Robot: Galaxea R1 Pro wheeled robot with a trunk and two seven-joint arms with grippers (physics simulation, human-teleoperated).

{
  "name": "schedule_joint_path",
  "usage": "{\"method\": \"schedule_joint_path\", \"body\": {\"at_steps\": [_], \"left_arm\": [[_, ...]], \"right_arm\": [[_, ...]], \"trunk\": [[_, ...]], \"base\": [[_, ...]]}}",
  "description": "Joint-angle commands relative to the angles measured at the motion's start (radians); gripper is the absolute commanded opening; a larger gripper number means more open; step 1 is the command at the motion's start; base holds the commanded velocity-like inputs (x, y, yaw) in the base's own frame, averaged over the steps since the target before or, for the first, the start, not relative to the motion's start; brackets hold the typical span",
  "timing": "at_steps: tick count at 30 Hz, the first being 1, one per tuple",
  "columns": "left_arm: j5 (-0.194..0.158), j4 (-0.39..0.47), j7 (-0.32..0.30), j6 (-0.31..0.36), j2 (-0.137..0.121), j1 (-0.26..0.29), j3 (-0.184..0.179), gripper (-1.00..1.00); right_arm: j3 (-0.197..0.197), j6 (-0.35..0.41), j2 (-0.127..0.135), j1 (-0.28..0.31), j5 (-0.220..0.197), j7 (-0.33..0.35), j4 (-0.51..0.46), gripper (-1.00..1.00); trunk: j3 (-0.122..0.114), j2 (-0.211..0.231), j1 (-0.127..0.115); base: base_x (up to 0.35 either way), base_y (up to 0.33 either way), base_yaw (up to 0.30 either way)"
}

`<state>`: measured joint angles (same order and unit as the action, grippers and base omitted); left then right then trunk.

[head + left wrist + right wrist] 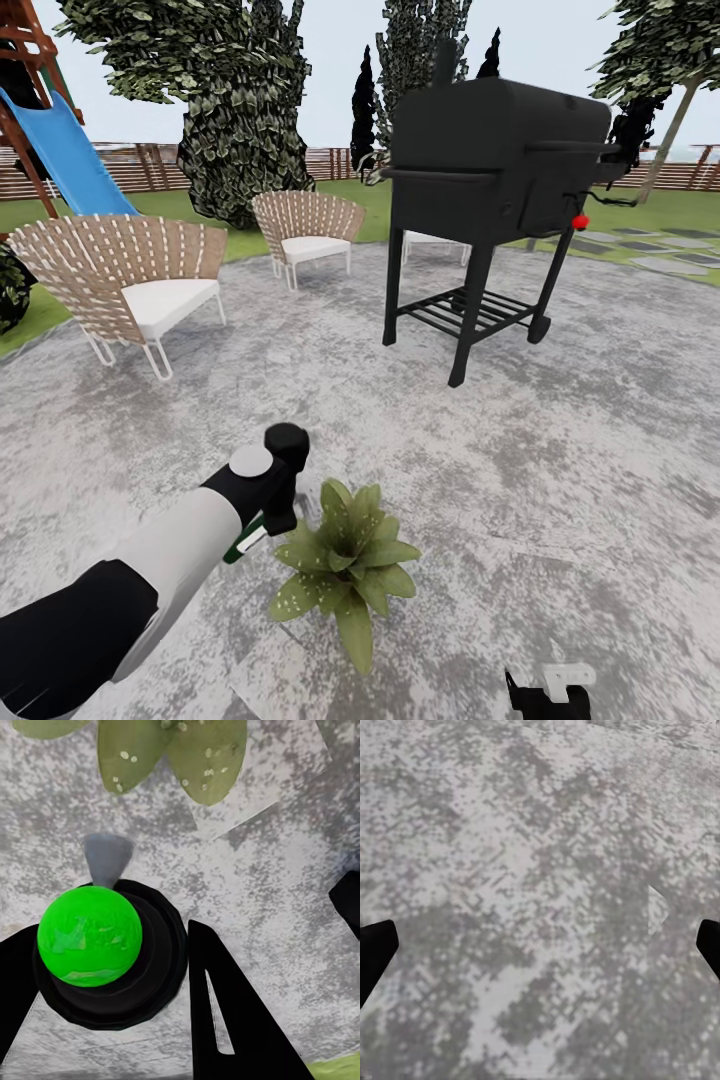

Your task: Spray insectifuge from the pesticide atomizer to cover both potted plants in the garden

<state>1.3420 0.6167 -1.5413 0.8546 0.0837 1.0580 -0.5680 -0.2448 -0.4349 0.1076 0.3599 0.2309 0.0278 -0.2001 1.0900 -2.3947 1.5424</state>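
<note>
My left gripper [262,522] is shut on the pesticide atomizer [244,545], whose dark-green body with a white label pokes out below the fingers. Its black sprayer top [288,442] rises above them. In the left wrist view the atomizer [90,936] shows end-on as a bright green round shape in a black ring between the black fingers [236,1027]. One potted plant [345,565], a low rosette of speckled green leaves, stands on the grey patio just right of the atomizer; its leaves [172,750] hang close ahead. The second potted plant is out of view. My right gripper [550,695] is open over bare paving.
A black barbecue grill [490,170] on legs stands ahead to the right. Two wicker chairs [130,280] [305,225] sit at the left and centre back. A blue slide [65,150], lawn, trees and a wooden fence [330,160] lie beyond the round patio [560,480].
</note>
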Motion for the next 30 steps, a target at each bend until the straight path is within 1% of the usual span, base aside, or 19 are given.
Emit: {"method": "schedule_joint_path", "body": {"at_steps": [1, 3, 9, 13, 16, 20, 25, 30], "left_arm": [[0.008, 0.002, -0.010, 0.011, 0.000, 0.001, -0.002, -1.00], [0.008, 0.003, -0.010, 0.011, -0.001, 0.003, -0.001, -1.00], [0.008, 0.005, -0.007, 0.013, -0.005, 0.013, 0.004, -1.00], [0.007, 0.006, -0.007, 0.014, 0.004, 0.027, 0.005, -1.00], [0.008, 0.005, -0.006, 0.013, 0.002, 0.013, -0.002, -1.00], [0.008, -0.004, -0.005, 0.012, 0.000, 0.004, -0.002, -1.00], [0.008, 0.002, 0.042, 0.015, 0.000, 0.009, 0.004, -1.00], [0.006, 0.003, 0.046, 0.015, 0.004, 0.011, 0.007, -1.00]], "right_arm": [[-0.009, -0.004, 0.000, 0.001, 0.008, 0.003, 0.001, 1.00], [-0.009, -0.004, 0.000, 0.001, 0.008, 0.003, 0.001, 1.00], [-0.008, -0.004, 0.000, 0.001, 0.008, 0.003, 0.001, 1.00], [-0.009, -0.004, 0.000, 0.001, 0.008, 0.003, 0.001, 1.00], [-0.009, -0.004, 0.000, 0.001, 0.008, 0.003, 0.001, 1.00], [-0.009, -0.004, 0.000, 0.001, 0.008, 0.003, 0.001, 1.00], [-0.008, -0.004, 0.000, 0.001, 0.008, 0.003, 0.001, 1.00], [-0.008, -0.004, 0.000, 0.001, 0.008, 0.003, 0.001, 1.00]], "trunk": [[0.001, 0.000, 0.000], [0.001, 0.000, 0.000], [0.001, 0.000, 0.000], [0.001, 0.000, 0.000], [0.001, 0.000, 0.000], [0.001, 0.000, 0.000], [0.001, 0.000, 0.000], [0.001, 0.000, 0.000]], "base": [[0.198, 0.169, 0.000], [0.172, 0.163, 0.000], [0.013, 0.013, 0.000], [0.000, 0.000, 0.000], [0.000, 0.000, 0.000], [0.000, 0.000, 0.000], [0.020, 0.011, 0.000], [0.236, 0.145, 0.000]]}}
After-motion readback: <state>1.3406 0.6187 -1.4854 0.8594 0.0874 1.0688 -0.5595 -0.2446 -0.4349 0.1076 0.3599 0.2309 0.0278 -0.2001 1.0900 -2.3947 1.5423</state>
